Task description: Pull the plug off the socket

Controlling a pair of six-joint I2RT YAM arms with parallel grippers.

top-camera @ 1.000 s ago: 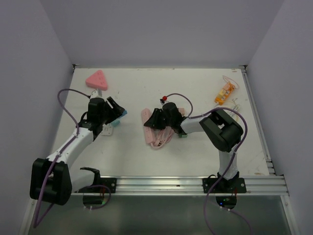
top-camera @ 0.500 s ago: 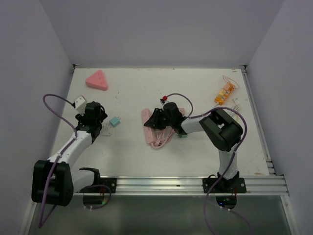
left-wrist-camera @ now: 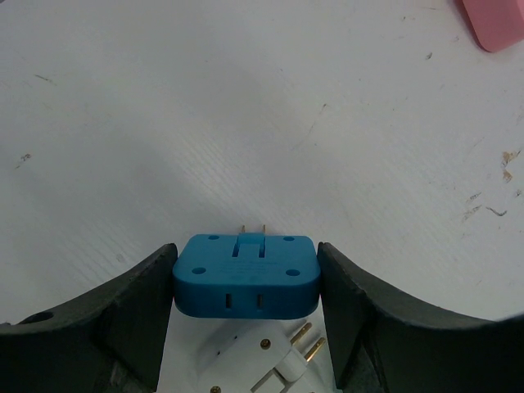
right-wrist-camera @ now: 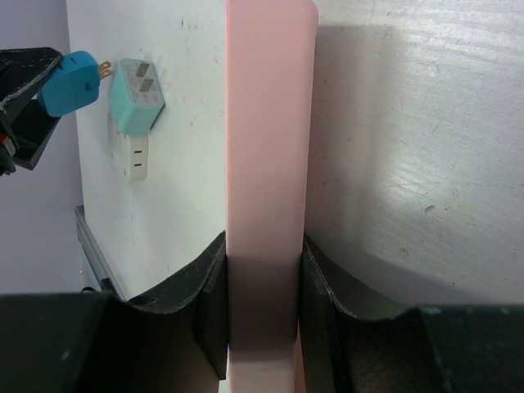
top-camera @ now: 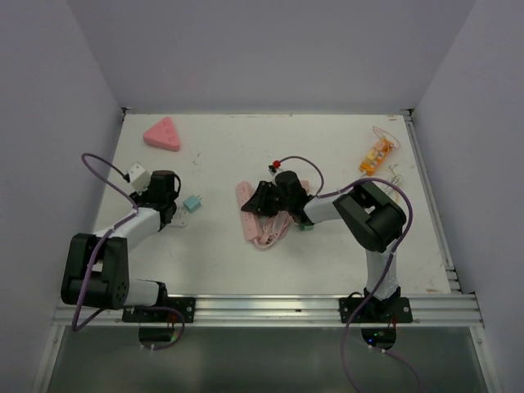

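Left wrist: blue plastic plug is pinched by left gripper; pink plastic power strip is clamped by right gripper, seen from right wrist.

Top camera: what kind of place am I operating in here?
Most likely a lab robot cell, not a home: a white table boxed in by plain wall panels, an aluminium mounting rail along the near edge, and practice props such as a pink power strip and a blue adapter.
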